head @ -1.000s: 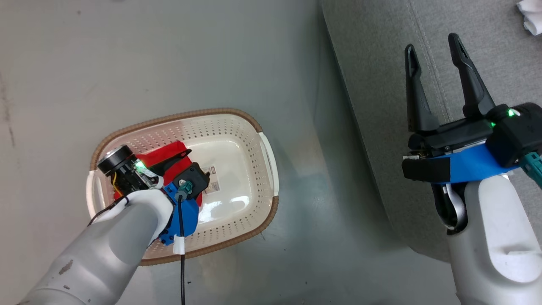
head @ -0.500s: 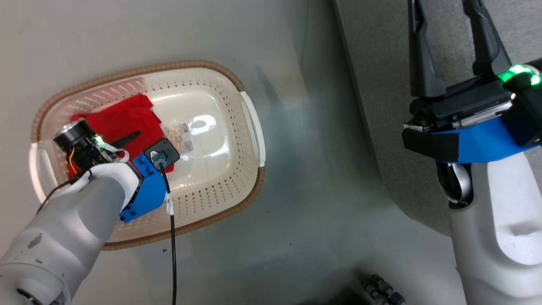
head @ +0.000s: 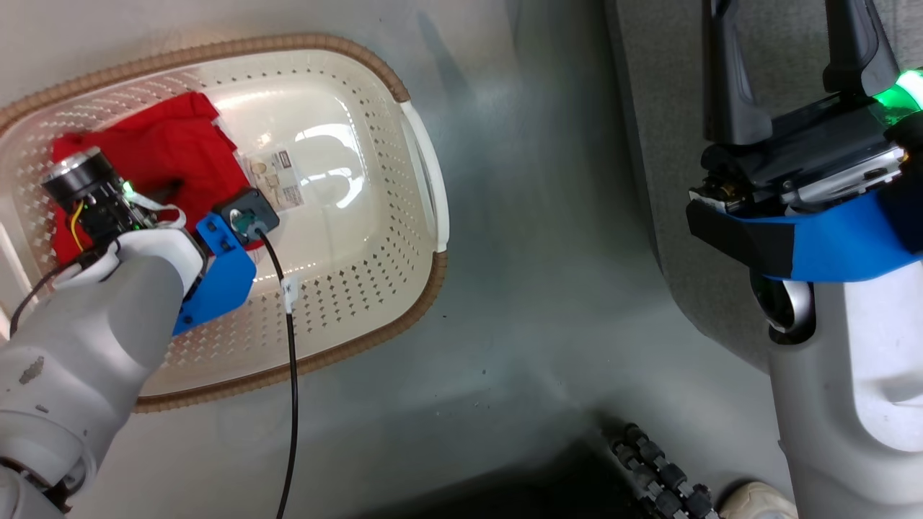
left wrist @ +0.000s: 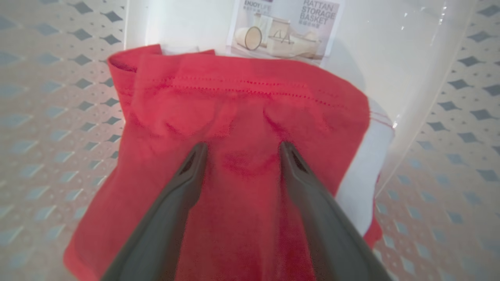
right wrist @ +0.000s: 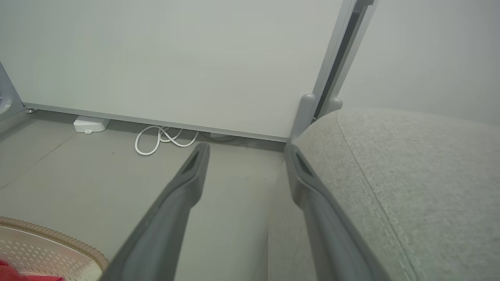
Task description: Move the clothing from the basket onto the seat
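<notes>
Bending lower than a second ago (the whole head view has shifted with it), the robot has brought its left claw (left wrist: pixel 240 150) down onto the red clothing (left wrist: pixel 242 97) at the left end of the basket (head: pixel 422 288), jaws spread wide and holding nothing. A first grasp looks imminent. The right claw (right wrist: pixel 246 148) waits wide open and empty by the left edge of the seat (head: pixel 663 144).

Grey floor (right wrist: pixel 78 187), white wall (right wrist: pixel 175 58)

The clothing (head: pixel 155 151) lies in the basket (head: pixel 424 285), on the floor (head: pixel 526 303) left of the seat (head: pixel 663 108).
</notes>
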